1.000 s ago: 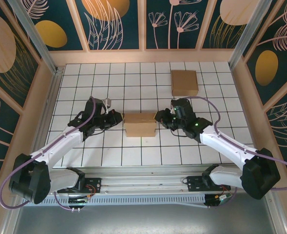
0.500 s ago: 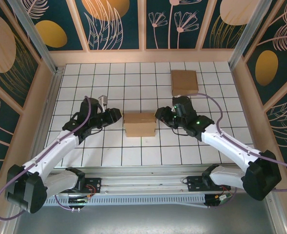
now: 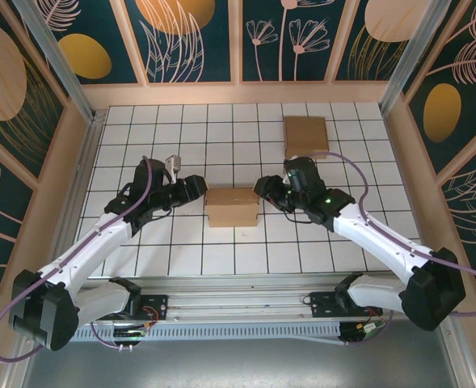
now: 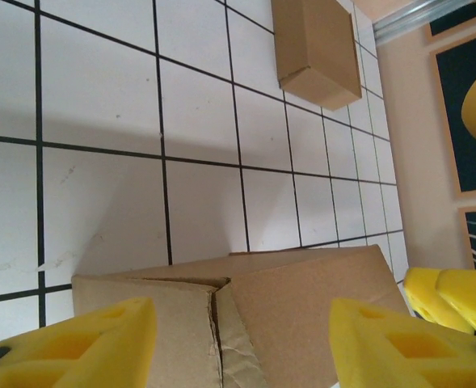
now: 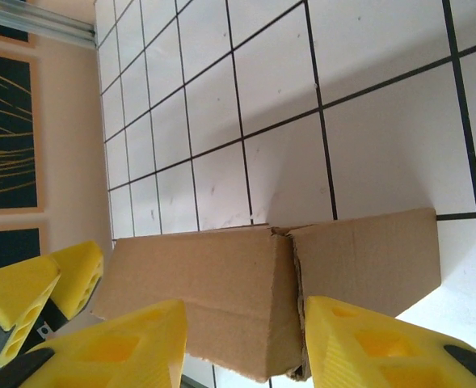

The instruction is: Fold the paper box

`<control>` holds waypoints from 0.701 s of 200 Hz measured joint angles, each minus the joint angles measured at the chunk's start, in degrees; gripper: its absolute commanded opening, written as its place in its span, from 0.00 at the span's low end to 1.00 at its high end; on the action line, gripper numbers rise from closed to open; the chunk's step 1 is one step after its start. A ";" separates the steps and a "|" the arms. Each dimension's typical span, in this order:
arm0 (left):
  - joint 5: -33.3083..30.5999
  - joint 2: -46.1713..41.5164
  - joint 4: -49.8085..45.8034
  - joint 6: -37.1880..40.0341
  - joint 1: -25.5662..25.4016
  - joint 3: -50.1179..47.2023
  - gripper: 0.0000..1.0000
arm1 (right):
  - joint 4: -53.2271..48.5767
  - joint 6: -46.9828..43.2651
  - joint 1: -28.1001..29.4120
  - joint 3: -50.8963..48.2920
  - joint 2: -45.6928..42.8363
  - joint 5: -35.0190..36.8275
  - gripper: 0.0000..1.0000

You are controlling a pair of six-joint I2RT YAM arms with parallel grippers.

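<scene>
A brown cardboard box (image 3: 232, 206) stands closed on the tiled table between the two arms. My left gripper (image 3: 195, 189) is at its left end, open, its yellow fingers (image 4: 68, 339) astride the end flaps of the box (image 4: 246, 315). My right gripper (image 3: 264, 192) is at the right end, also open, with yellow fingers (image 5: 383, 343) on either side of the box (image 5: 246, 299). Nothing is gripped. The far gripper's yellow tips (image 5: 35, 287) show past the box in the right wrist view.
A second closed brown box (image 3: 305, 137) lies at the back right of the table, seen too as the far box (image 4: 314, 48) in the left wrist view. Wooden walls and metal rails ring the white gridded surface (image 3: 181, 137).
The left gripper has risen a little at the box's left end. The right gripper has barely moved at the right end. The box has stayed put.
</scene>
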 measured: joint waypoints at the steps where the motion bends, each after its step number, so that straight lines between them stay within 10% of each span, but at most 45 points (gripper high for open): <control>1: 0.00 0.00 0.00 0.02 -0.02 -0.02 0.53 | 0.00 0.02 0.00 0.00 0.02 0.00 0.42; 78: 1.01 1.79 0.42 0.79 -2.14 -1.51 0.20 | 0.07 -1.01 0.11 -0.31 0.92 -0.15 0.27; 140: -0.46 1.75 1.84 1.92 -2.58 -2.47 0.18 | 0.55 -1.05 0.26 -1.77 1.55 0.37 0.24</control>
